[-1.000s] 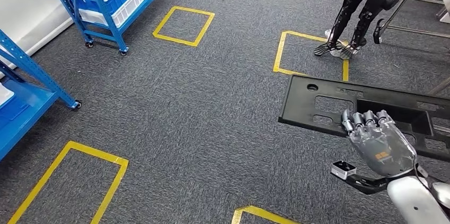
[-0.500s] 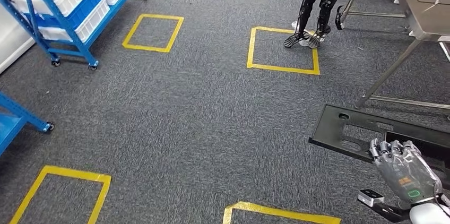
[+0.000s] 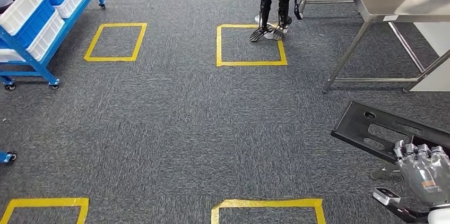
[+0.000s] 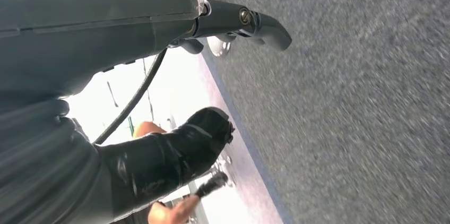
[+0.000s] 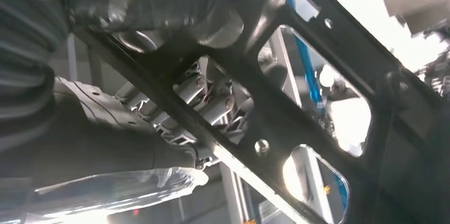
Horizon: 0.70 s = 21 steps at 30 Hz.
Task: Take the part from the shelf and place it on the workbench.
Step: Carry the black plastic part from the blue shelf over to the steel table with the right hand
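The part (image 3: 379,128) is a flat black plastic panel with several cutouts, and my right hand (image 3: 423,172) grips it by its near edge, holding it level above the carpet at the lower right of the head view. In the right wrist view the panel (image 5: 318,70) crosses the picture, with my fingers (image 5: 204,96) curled around one of its ribs. The steel workbench (image 3: 395,2) stands at the upper right, beyond the panel. My left hand (image 4: 175,152) hangs over the carpet, thumb and fingers apart, holding nothing.
A blue wheeled shelf (image 3: 32,30) with white bins stands at the far left. Another robot's black legs (image 3: 273,1) stand at a yellow floor square (image 3: 249,44) left of the workbench. Grey carpet with more yellow taped squares lies between.
The camera has turned right: the shelves slid off to the left and the workbench came into view. The panel stays in my right hand, now lower right in the picture.
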Each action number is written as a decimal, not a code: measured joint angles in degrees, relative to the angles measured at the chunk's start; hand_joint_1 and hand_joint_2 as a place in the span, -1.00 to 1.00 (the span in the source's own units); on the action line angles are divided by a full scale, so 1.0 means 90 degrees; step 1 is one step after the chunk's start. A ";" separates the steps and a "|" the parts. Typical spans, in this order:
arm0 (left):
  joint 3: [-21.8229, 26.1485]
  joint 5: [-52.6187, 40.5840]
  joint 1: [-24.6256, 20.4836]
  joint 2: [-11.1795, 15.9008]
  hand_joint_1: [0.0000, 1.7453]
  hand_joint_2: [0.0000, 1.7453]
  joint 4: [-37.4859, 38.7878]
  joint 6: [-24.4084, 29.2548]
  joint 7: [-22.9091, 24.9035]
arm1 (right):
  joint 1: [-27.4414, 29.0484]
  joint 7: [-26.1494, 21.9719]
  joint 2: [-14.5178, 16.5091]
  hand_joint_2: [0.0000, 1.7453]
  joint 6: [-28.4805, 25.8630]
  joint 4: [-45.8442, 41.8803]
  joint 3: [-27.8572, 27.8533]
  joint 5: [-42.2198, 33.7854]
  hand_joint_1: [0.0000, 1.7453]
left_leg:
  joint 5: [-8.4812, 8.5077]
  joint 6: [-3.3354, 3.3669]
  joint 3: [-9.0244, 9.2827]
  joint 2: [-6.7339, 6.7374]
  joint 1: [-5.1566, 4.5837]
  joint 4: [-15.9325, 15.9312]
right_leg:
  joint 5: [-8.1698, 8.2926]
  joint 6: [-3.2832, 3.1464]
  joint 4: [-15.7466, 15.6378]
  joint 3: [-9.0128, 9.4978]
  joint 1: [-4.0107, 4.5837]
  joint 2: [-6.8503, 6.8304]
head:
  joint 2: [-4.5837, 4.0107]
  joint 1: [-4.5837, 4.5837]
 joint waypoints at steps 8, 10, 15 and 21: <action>0.0001 0.0000 0.0000 -0.0029 -1.00 1.00 0.0002 0.0023 -0.0016 | 0.0220 0.0000 0.0065 1.00 -0.0062 0.0042 -0.0430 0.0000 1.00 | 0.0123 0.0016 0.0160 0.0682 0.0073 -0.0321 | -0.0692 0.0298 0.1518 -0.0739 -0.0125 -0.0824 | 0.0000 0.0004; 0.0001 0.0000 -0.0001 -0.0050 -1.00 1.00 0.0002 0.0035 -0.0018 | 0.0254 0.0000 0.0104 1.00 -0.0120 0.0053 -0.0550 0.0000 1.00 | 0.0057 -0.0055 0.0165 0.0835 0.0113 -0.0257 | -0.0314 0.0392 0.0908 -0.0403 -0.0189 -0.0932 | 0.0000 0.0003; 0.0002 0.0000 -0.0021 -0.0055 -1.00 1.00 0.0002 0.0055 -0.0013 | 0.0283 0.0000 0.0228 1.00 -0.0156 0.0099 -0.0846 0.0000 1.00 | -0.0134 -0.0281 0.0211 0.1115 0.0102 -0.0085 | -0.0034 0.0226 0.0010 0.0054 -0.0099 -0.1108 | 0.0000 0.0007; 0.0002 0.0000 -0.0031 -0.0062 -1.00 1.00 0.0002 0.0056 0.0001 | 0.0325 0.0000 0.0297 1.00 -0.0197 0.0157 -0.1142 0.0000 1.00 | -0.0917 -0.0360 -0.0449 0.0528 0.0161 0.1345 | -0.0044 -0.0056 0.0015 0.0052 -0.0070 -0.0750 | 0.0000 0.0002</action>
